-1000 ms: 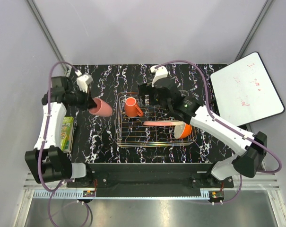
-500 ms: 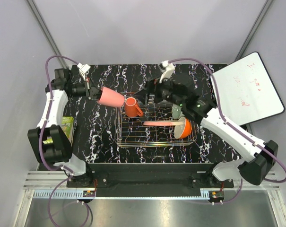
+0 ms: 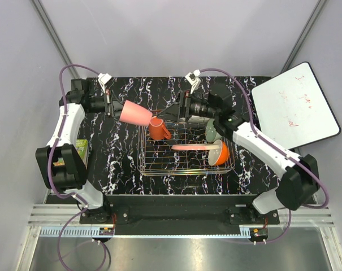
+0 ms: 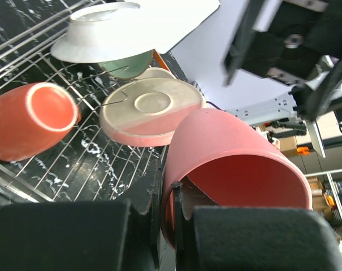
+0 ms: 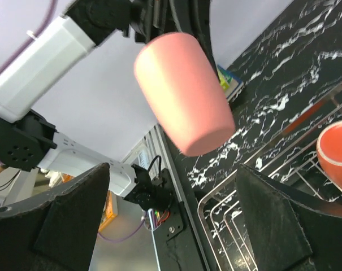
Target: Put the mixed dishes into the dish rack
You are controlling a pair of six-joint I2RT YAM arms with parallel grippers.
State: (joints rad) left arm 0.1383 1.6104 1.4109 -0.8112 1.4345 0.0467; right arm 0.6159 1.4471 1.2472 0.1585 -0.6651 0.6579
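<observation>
My left gripper (image 3: 114, 106) is shut on the rim of the smaller pink mug (image 3: 135, 114), one finger inside and one outside (image 4: 172, 195). It holds the mug on its side in the air just left of the dish rack (image 3: 187, 164). My right gripper (image 3: 169, 113) stands open and empty over the rack's far left corner, facing the mug's base (image 5: 185, 93). In the rack lie the orange mug (image 3: 157, 129), the pink-and-peach plate (image 3: 196, 147) on edge, the pale green bowl (image 3: 211, 133) and the orange bowl (image 3: 220, 153). A white bowl (image 4: 103, 39) shows beside the green bowl (image 4: 128, 63).
A green book (image 3: 79, 158) lies at the table's left edge under the left arm. A whiteboard (image 3: 295, 107) leans off the table's right side. The rack's wire rim (image 5: 238, 197) runs well below my right fingers (image 5: 74, 220).
My left arm has raised the pink mug and carried it right toward the rack. My right gripper has swung up and left from over the rack to face the mug.
</observation>
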